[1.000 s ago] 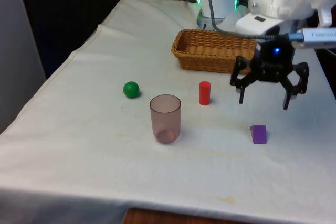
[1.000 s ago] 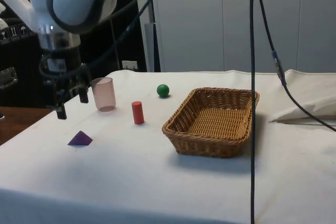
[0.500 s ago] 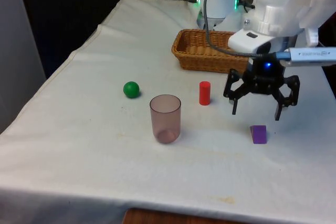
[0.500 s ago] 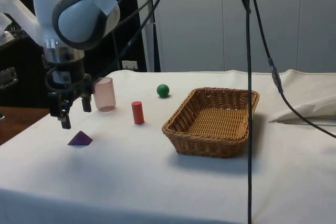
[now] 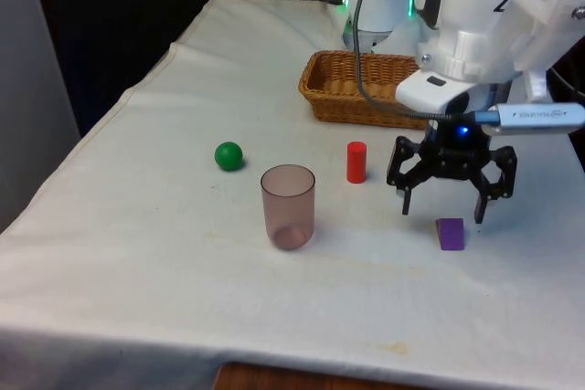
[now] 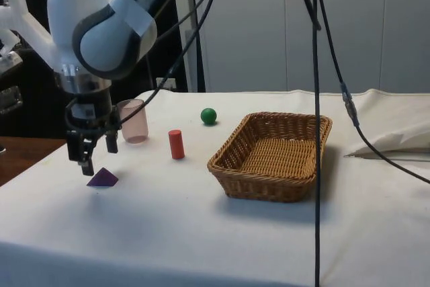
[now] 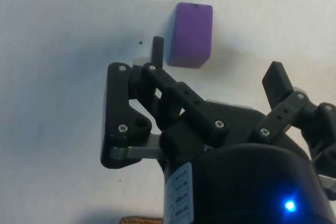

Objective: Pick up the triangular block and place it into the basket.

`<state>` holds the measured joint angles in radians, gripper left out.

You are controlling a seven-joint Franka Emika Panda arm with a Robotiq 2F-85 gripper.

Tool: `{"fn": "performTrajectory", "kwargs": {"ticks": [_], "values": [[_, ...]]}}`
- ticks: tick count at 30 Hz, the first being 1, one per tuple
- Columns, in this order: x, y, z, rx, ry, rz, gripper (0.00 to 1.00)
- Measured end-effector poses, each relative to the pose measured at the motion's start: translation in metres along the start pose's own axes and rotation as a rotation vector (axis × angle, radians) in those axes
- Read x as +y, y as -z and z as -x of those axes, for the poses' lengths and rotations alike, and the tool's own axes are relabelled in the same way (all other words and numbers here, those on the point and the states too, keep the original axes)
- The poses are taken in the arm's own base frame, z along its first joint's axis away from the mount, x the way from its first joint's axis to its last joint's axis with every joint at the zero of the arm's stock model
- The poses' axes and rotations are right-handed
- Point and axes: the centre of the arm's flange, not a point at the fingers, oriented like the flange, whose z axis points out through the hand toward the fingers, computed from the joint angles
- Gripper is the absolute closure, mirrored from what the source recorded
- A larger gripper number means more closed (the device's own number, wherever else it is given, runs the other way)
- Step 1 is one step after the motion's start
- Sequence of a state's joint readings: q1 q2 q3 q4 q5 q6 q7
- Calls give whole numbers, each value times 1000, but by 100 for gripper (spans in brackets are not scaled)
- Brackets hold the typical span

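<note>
I see the gripper (image 5: 442,213) (image 6: 87,163) (image 7: 215,66) low over the cloth, pointing straight down. Fingers spread wide, holding nothing. White arm (image 5: 480,15) (image 6: 101,28) arches above it.

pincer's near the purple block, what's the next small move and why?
Probably shift toward the camera end of the table, then descend. In the front view the open pincer hangs just above and slightly behind the purple triangular block, which lies untouched on the cloth. In the wrist view the block sits beyond the fingertips, not between them, so closing now would likely miss.
</note>
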<state>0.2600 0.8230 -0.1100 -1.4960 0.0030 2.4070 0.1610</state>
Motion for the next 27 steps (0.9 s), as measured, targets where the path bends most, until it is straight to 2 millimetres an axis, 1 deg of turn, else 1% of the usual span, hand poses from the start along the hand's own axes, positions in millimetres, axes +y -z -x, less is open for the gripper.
{"fn": "performTrajectory", "kwargs": {"ticks": [7, 8, 11, 12, 13, 15, 16, 21, 27], "values": [[-1, -12, 2, -1, 4, 1, 0], [-1, -13, 2, 0, 5, 1, 2], [-1, -16, 3, 2, 6, 1, 14], [-1, -17, 3, 2, 6, 1, 23], [-1, -17, 3, 1, 7, 1, 33], [-1, -17, 3, 1, 7, 1, 43], [-1, -17, 3, 1, 7, 1, 43], [-1, -18, 3, 1, 7, 1, 67], [-2, -17, 3, 3, 8, 1, 67]]}}
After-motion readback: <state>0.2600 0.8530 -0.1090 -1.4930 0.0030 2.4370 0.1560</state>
